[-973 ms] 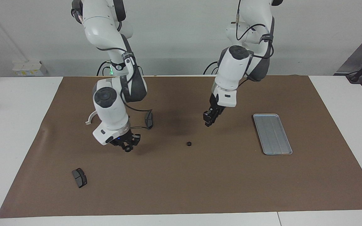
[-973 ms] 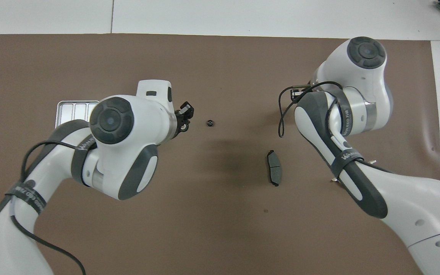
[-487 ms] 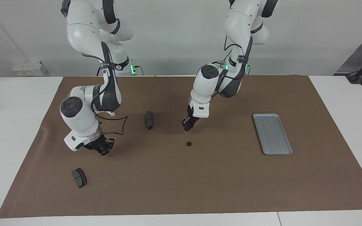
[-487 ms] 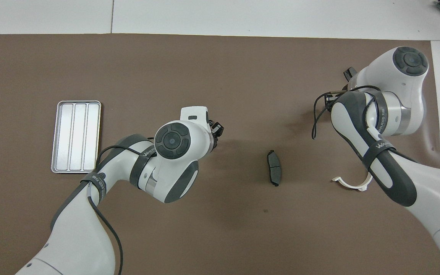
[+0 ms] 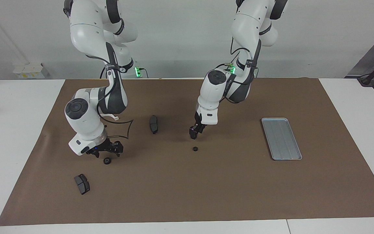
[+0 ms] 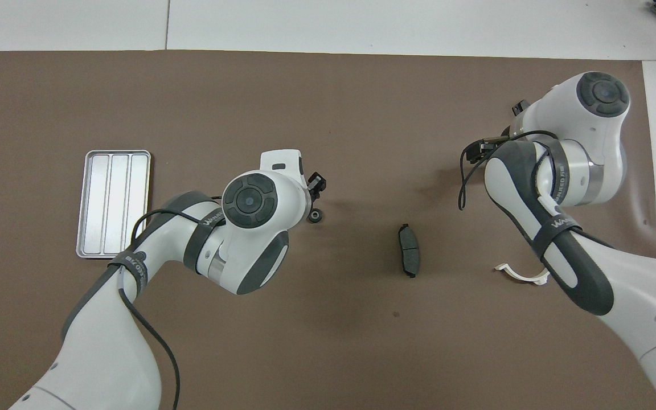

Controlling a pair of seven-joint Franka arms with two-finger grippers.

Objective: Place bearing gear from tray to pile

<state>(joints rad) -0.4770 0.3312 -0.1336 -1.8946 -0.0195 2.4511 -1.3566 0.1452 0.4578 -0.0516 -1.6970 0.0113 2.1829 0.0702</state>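
Toward the right arm's end of the worktop (image 5: 18, 136): right gripper (image 5: 108, 153) low over the brown mat (image 5: 206, 188), jaws spread open, with one bearing gear (image 5: 107, 160) lying free on the mat just beneath. Mid-mat: left gripper (image 5: 193, 134) hanging close above a second bearing gear (image 5: 194, 149), jaws about half open. Both gears well apart from the tray (image 5: 281, 138) at the left arm's end; two brake pads (image 5: 154, 123) (image 5: 82, 183) also on the mat.

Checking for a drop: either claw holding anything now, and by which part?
Nothing held. Right claw is open above a freed gear; left claw hangs empty near another gear.
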